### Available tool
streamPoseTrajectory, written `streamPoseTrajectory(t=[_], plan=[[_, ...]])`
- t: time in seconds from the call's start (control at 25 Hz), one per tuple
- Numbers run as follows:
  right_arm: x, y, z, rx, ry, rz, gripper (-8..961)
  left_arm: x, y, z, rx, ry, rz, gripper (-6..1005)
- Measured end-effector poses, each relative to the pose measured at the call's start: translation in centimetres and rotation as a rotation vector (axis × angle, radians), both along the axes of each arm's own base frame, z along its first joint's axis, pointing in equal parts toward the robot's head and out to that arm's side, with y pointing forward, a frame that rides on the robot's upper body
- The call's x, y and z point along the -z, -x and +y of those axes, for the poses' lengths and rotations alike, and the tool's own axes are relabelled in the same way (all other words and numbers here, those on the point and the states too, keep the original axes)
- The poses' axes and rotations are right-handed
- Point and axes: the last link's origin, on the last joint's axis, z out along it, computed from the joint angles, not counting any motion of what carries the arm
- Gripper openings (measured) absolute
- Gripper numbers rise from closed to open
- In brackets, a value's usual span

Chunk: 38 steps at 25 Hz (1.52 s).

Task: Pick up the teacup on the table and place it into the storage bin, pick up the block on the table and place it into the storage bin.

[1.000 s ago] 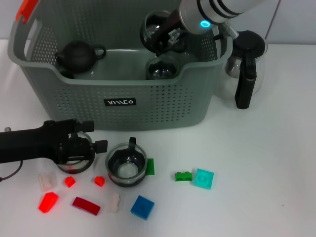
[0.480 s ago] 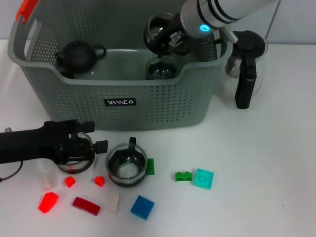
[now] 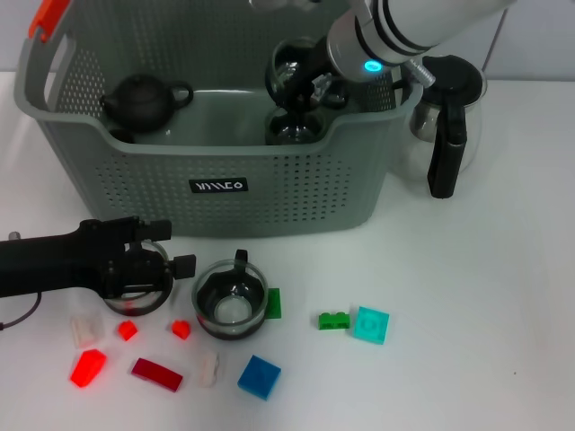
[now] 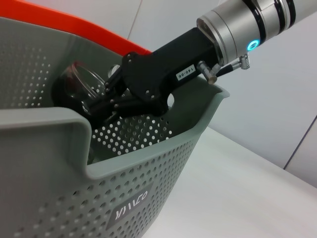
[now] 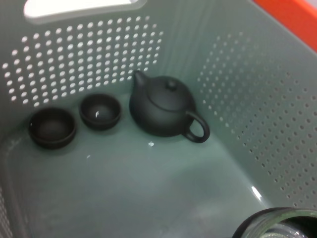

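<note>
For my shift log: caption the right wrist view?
Inside the storage bin: black teapot, two dark cups, glass rim at the edge.

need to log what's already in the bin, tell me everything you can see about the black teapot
The teapot is small, round and matt black, like dark clay. Its domed lid with a small knob is on, a short spout is on one side and a loop handle on the other. It stands upright on the floor of the grey storage bin, near the end with the orange clip. Two small dark cups sit beside its spout side, apart from it. Neither tool touches it: the right tool is at the bin's other end.
</note>
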Motion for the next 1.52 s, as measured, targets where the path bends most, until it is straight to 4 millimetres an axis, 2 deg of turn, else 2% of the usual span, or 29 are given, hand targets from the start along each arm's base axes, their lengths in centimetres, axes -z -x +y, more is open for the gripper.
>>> streamPoseTrajectory(t=[0.72,0.96,1.08,1.24,1.4,1.52], plan=[[0.0,0.2,0.0,-0.011,0.004,-0.020,73,0.0,0.1,-0.1,-0.003,0.000,0.000,843],[-0.1,0.4,0.0,-0.018,-0.005,-0.031,244,0.0,0.1,-0.1,-0.003,-0.001,0.001,844],[-0.9,1.6,0.1,-0.030,-0.005,-0.006,350,0.0,0.1,-0.1,-0.005,-0.002,0.001,844],[-3.2,4.5,-0.1,-0.071,0.011,0.045,545,-0.1,0.2,-0.1,-0.011,-0.005,0.000,844],[-5.6,6.8,-1.0,-0.091,0.055,0.087,614,-0.1,0.2,-0.2,-0.014,-0.005,-0.005,844],[-7.1,7.9,-2.1,-0.100,0.102,0.098,648,-0.2,0.2,-0.2,-0.010,-0.005,-0.010,844]])
